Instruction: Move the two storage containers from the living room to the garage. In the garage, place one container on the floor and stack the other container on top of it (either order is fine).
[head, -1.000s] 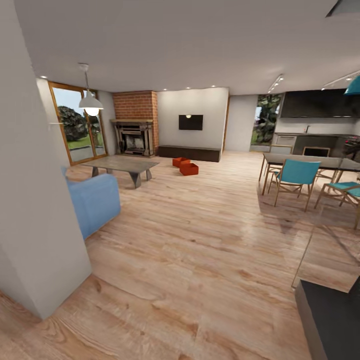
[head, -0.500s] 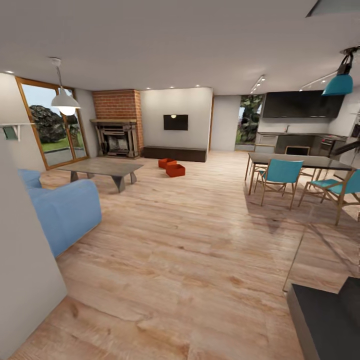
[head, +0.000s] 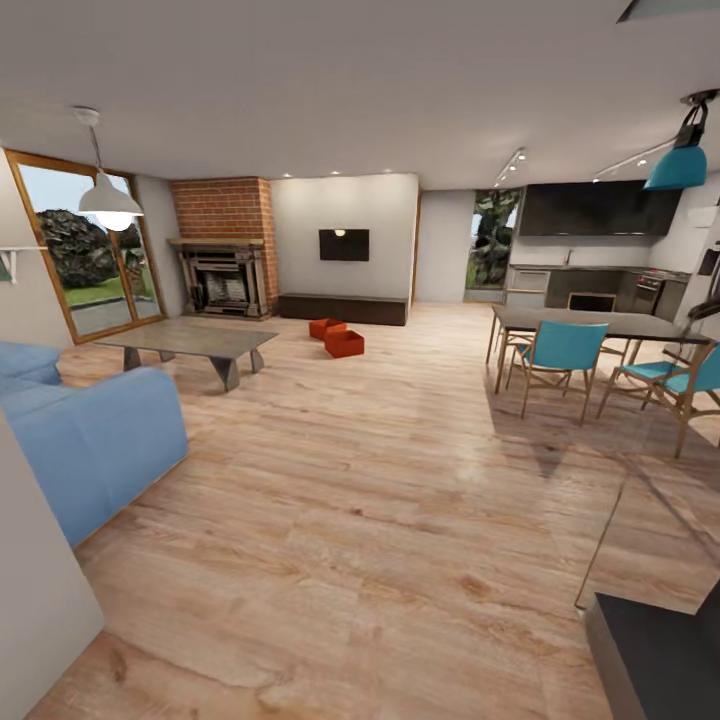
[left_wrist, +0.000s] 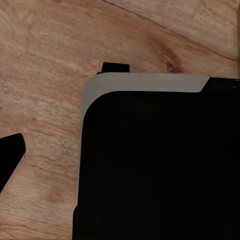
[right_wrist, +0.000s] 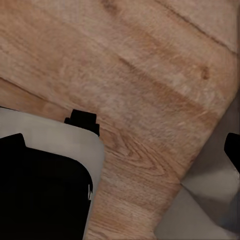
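The two storage containers, orange-red open bins, sit side by side on the light wood floor of the living room, far ahead in the head view: one (head: 325, 327) nearer the long dark cabinet (head: 343, 309), the other (head: 344, 343) just in front of it. The brick fireplace (head: 224, 250) and the wall TV (head: 344, 244) stand behind them. My left gripper (left_wrist: 120, 160) and right gripper (right_wrist: 120, 150) hang low over wood planks beside my dark base, with dark fingertips (right_wrist: 233, 150) at the picture edges and nothing between them. The garage is out of view.
A blue sofa (head: 90, 440) and a pale wall corner (head: 35, 590) stand close on the left. A low grey coffee table (head: 190, 342) sits left of the bins. A dining table with teal chairs (head: 560, 350) is on the right. A wide strip of wood floor runs from me to the bins.
The head view has advanced and swung: the near wall on the left slid mostly out of frame and more of the sofa shows. The bins have not moved.
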